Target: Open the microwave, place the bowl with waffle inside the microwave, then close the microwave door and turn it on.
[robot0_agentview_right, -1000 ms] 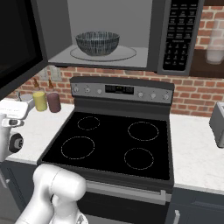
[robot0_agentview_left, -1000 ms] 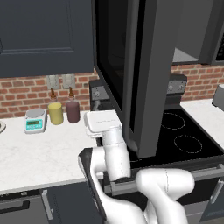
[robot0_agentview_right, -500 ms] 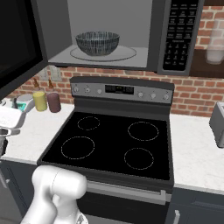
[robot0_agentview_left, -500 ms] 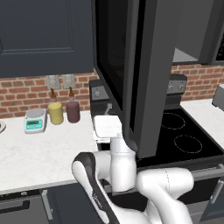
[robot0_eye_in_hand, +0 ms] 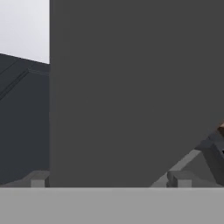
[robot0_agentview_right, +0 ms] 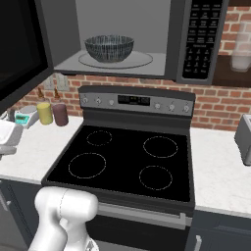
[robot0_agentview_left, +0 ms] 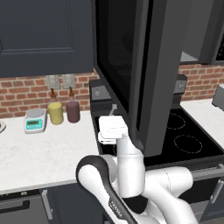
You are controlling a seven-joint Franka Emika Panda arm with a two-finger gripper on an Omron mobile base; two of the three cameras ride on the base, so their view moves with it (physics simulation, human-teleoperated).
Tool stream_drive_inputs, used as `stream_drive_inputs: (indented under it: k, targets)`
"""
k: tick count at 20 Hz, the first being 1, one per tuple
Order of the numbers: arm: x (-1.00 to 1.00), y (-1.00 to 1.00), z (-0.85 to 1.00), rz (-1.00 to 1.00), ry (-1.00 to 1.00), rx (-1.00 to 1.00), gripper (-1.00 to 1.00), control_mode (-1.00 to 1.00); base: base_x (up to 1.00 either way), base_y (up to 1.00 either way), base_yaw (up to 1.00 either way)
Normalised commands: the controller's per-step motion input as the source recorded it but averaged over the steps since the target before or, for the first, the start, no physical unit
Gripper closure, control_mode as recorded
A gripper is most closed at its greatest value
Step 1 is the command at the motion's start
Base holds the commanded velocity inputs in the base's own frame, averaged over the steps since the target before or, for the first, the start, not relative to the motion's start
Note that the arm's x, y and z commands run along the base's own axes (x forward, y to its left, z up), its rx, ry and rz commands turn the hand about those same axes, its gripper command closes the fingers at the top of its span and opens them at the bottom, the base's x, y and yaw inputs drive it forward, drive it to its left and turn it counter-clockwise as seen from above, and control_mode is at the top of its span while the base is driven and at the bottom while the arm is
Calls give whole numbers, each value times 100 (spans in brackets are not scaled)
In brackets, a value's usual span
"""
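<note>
One bowl (robot0_agentview_right: 109, 48) sits inside the open microwave (robot0_agentview_right: 147, 39) on its glass turntable, above the stove (robot0_agentview_right: 125, 162). The microwave door (robot0_agentview_left: 144, 74) stands swung wide. The gripper's (robot0_eye_in_hand: 109, 181) tips are spread, facing the door's grey surface.

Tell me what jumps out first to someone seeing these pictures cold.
The microwave door hangs wide open, a tall dark slab over the stove's left side in the left base view. In the right base view the bowl sits on the glass plate inside the lit microwave above the stove. The white arm rises just beside the door's lower edge.
</note>
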Motion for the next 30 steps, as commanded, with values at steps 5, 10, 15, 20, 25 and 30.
stream_drive_inputs:
  k: [5, 10, 15, 20, 25, 30]
  targets:
    - [-11, 0, 14, -35, -7, 0, -100, -100, 0, 0, 0]
    - [0, -11, 6, -30, -4, 1, -100, -100, 0, 0, 0]
    - [0, -35, 0, -19, -8, 18, -100, -100, 0, 0, 0]
    - [0, -33, 0, -23, -11, 26, -100, -100, 0, 0, 0]
    - [1, -30, 0, -26, -11, 29, -100, -100, 0, 0, 0]
    - [0, -29, 0, -26, -9, 34, -100, -100, 0, 0, 0]
